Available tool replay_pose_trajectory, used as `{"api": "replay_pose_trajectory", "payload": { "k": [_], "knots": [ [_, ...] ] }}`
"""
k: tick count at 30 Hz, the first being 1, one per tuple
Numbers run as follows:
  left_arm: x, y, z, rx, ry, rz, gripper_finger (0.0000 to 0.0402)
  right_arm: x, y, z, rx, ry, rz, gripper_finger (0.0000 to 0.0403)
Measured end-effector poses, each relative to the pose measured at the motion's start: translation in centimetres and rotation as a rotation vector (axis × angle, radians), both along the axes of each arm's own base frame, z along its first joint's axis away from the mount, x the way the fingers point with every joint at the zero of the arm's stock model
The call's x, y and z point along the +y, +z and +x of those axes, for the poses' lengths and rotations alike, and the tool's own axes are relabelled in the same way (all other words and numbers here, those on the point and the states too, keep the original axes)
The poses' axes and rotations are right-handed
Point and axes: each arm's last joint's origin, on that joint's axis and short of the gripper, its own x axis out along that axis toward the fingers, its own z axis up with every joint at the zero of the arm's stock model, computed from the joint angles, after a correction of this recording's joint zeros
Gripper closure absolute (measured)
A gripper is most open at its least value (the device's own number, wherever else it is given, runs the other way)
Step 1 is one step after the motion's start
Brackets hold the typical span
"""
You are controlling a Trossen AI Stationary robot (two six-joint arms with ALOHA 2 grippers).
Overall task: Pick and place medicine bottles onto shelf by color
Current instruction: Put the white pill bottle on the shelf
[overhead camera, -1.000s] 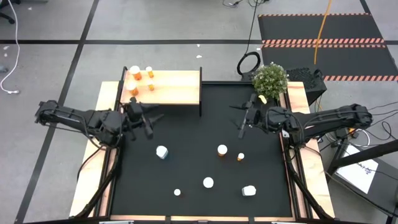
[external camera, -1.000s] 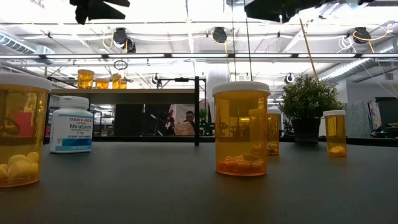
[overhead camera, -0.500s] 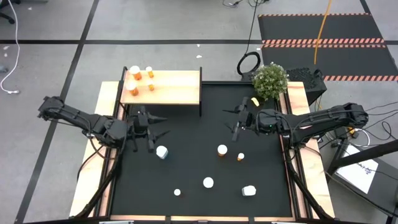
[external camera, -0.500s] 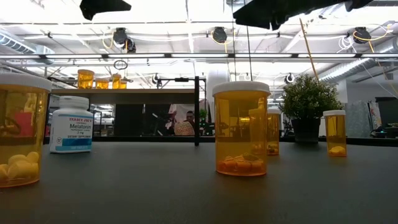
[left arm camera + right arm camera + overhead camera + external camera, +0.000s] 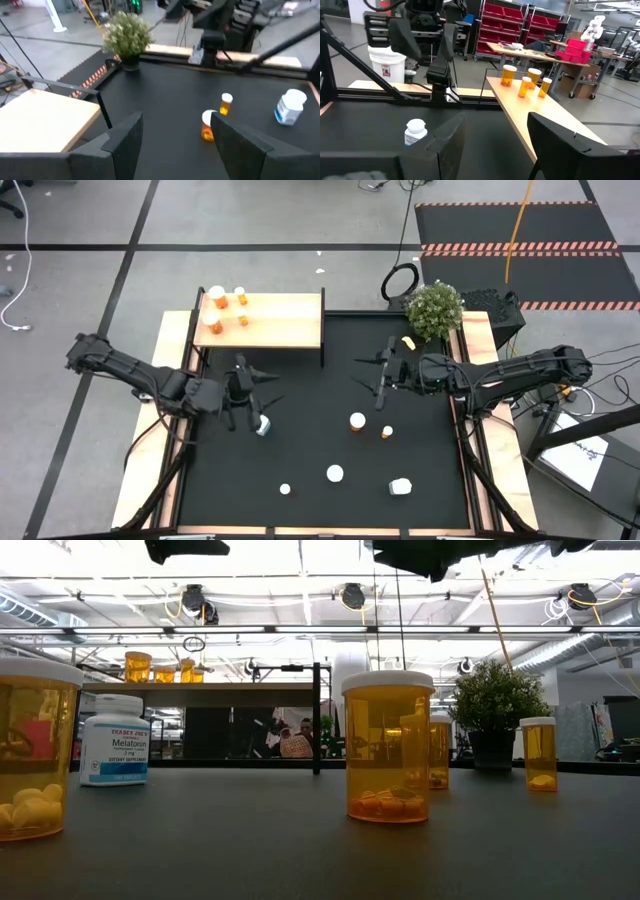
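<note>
Lying beside left pincer (image 5: 257, 397): white bottle (image 5: 261, 425)

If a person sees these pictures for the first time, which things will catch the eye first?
First, the two dark arms reaching inward over the black mat, the left gripper open right beside a white bottle and the right gripper open above the mat. Next, the four orange bottles grouped at one end of the wooden shelf, and the green plant at the mat's far corner.
</note>
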Motion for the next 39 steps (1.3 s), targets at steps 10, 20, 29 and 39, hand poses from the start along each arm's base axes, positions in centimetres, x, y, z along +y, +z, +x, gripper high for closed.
{"api": "replay_pose_trajectory", "payload": {
  "k": [10, 20, 29, 39],
  "knots": [
    [-3.0, -1.1, 2.0, 0.177, -0.068, 0.039, 0.0167, -0.1, 0.0, 0.0, 0.007, -0.002, -0.037, 0.0195],
    [-4.6, -2.7, 2.5, 0.224, -0.073, -0.020, 0.0166, -1.1, 0.2, 0.0, -0.010, -0.044, -0.043, 0.0195],
    [-4.7, -5.4, 1.5, 0.392, 0.092, -0.091, 0.0166, -1.6, 0.5, 0.0, -0.035, -0.062, -0.052, 0.0195],
    [-4.5, -6.7, 0.3, 0.436, 0.243, -0.232, 0.0166, -1.7, 0.4, 0.0, -0.039, -0.059, -0.024, 0.0195]
  ]
}}
